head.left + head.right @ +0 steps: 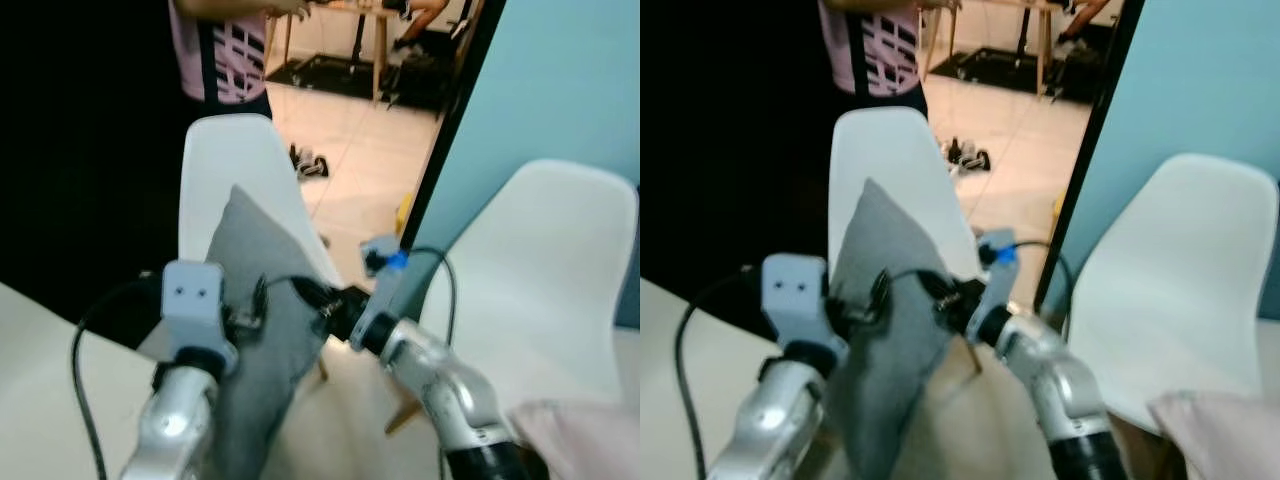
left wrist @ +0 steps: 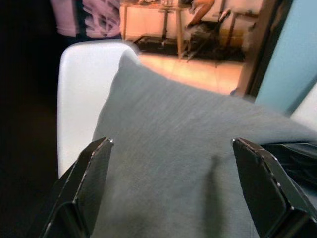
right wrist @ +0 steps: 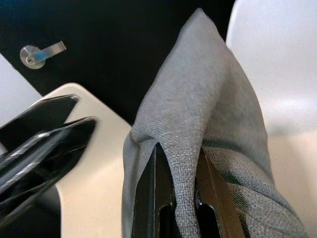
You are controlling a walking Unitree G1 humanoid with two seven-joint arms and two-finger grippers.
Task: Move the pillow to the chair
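A grey pillow [image 1: 262,300] stands upright on edge in front of the back of a white chair [image 1: 225,160]. My right gripper [image 3: 179,151] is shut on a fold of the pillow's fabric [image 3: 198,99], pinching its right side. On the pillow's left side, my left gripper [image 2: 172,144] is open; its fingers [image 2: 94,173] are spread wide with the pillow's broad face [image 2: 173,124] just beyond them. In the eye views both arms are at the pillow, the left arm [image 1: 190,310] at its left and the right arm [image 1: 400,330] at its right.
A second white chair [image 1: 560,280] stands to the right against a teal wall [image 1: 570,80]. A person [image 1: 225,50] stands behind the first chair. A dark post [image 1: 450,130] divides the chairs. A pink cloth [image 1: 580,440] lies at the bottom right, a white surface [image 1: 40,390] at the lower left.
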